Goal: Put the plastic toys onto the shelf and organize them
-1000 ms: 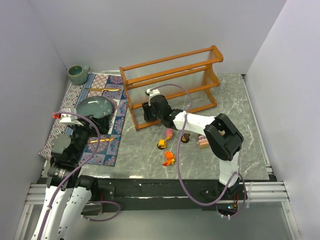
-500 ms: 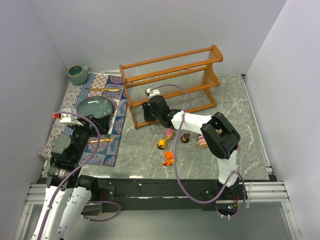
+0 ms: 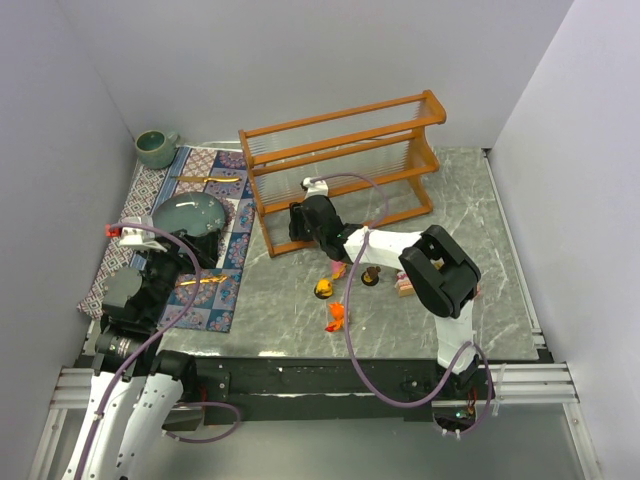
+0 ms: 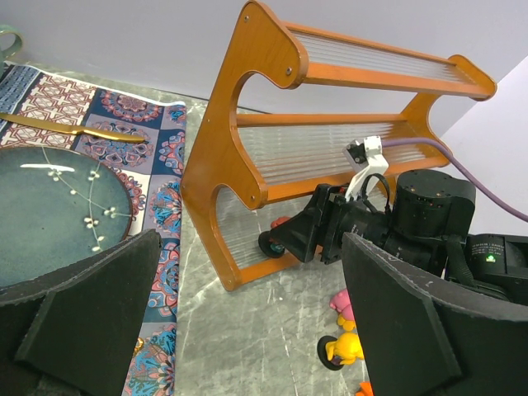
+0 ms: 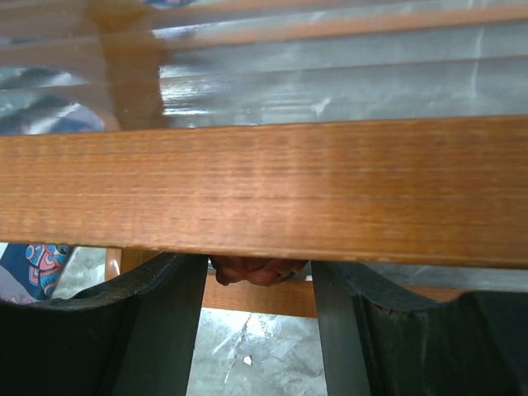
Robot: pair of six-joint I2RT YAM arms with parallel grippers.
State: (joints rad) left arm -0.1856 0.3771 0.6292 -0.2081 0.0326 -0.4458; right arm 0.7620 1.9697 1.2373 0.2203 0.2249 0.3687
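The orange-brown wooden shelf (image 3: 340,165) stands at the back of the grey table; it also shows in the left wrist view (image 4: 239,148) and the right wrist view (image 5: 264,190). My right gripper (image 3: 297,222) reaches into the left end of its bottom tier, shut on a dark red-brown toy (image 4: 276,239) on a round dark base. In the right wrist view (image 5: 259,262) a wooden rail hides most of that toy (image 5: 257,271). Several toys lie on the table: pink-yellow (image 3: 339,268), yellow (image 3: 323,289), dark (image 3: 371,275), pink (image 3: 405,285), orange (image 3: 337,317). My left gripper (image 4: 247,330) is open and empty.
A patterned mat (image 3: 222,170) lies left of the shelf with a teal plate (image 3: 190,215) and gold cutlery (image 3: 205,179) on it. A green cup (image 3: 155,148) stands in the back left corner. White walls close in on three sides.
My right gripper has moved a little further toward the shelf's bottom tier with the dark red-brown toy. The left arm has not moved.
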